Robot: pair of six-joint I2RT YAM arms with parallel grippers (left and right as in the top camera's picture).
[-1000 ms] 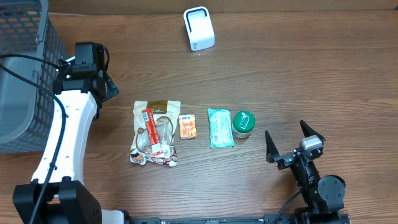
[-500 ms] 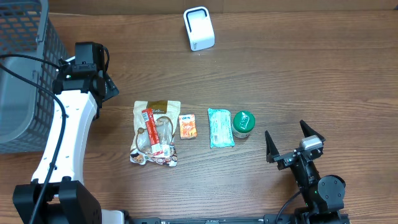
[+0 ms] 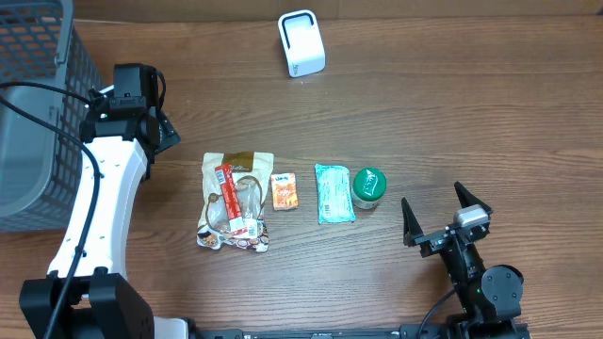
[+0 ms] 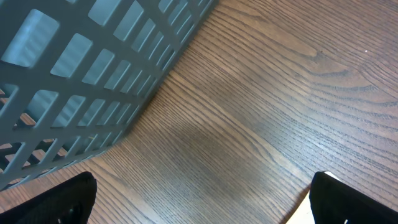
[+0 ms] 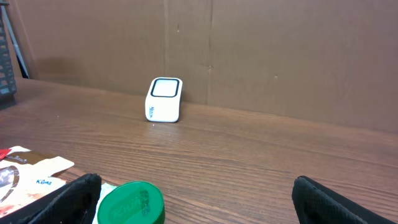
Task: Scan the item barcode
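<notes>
Nothing's changing from a second ago. Right hand is sitting spread wide and empty at 5 o'clock. Four items are lying in a row at its 10 o'clock: green-lidded jar, teal pouch, orange packet, snack bag. One scanner is sitting at 12 o'clock near the far edge, with bare tabletop stretching between. Left hand, also spread and empty, is hanging beside the one basket at 9 o'clock.

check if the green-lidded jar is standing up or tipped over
Upright. The green-lidded jar shows its round lid squarely to the overhead camera, and the right wrist view has the lid level on top.
</notes>
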